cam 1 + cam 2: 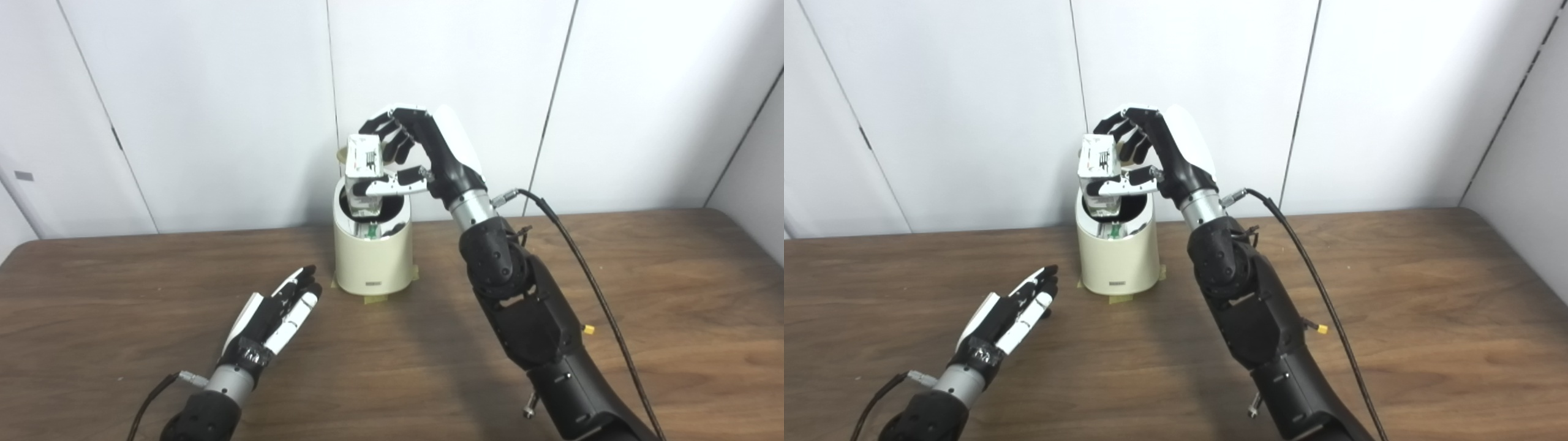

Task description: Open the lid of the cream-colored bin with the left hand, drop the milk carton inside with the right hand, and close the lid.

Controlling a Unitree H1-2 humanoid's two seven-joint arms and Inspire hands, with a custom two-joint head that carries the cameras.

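The cream-colored bin [373,260] stands at the table's back middle with its mouth open; the lid [340,154] shows only as a cream sliver behind the carton. A white milk carton [362,166] hangs upright over the opening, its lower end just inside the mouth. My right hand [416,153] is shut on the milk carton, thumb in front, fingers curled over the back. My left hand [278,315] is held open above the table left of the bin, fingertips pointing at its base without touching it.
Yellow tape tabs [376,298] stick out under the bin's base. A black cable [588,269] loops from my right wrist over the table. White wall panels stand close behind the bin. The table edge curves at the far right.
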